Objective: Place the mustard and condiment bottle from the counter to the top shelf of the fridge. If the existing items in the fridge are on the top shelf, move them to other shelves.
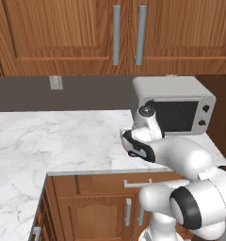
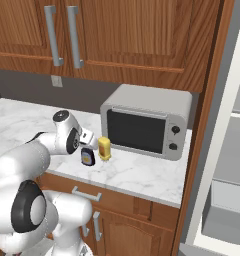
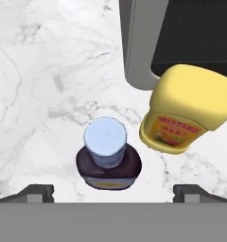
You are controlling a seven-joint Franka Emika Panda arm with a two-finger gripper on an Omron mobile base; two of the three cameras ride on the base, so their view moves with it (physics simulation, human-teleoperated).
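Note:
The condiment bottle, dark with a blue cap, stands upright on the marble counter. My gripper hangs open right above it, with one fingertip far out on each side and nothing held. The yellow mustard stands close beside the bottle, in front of the toaster oven. From the right base view the condiment bottle and the mustard sit just below my gripper. The fridge shows at the right edge with grey shelves; its items are out of view.
A silver toaster oven stands on the counter just behind the bottles, also seen as the toaster oven. A wooden side panel separates the counter from the fridge. Wooden wall cabinets hang above.

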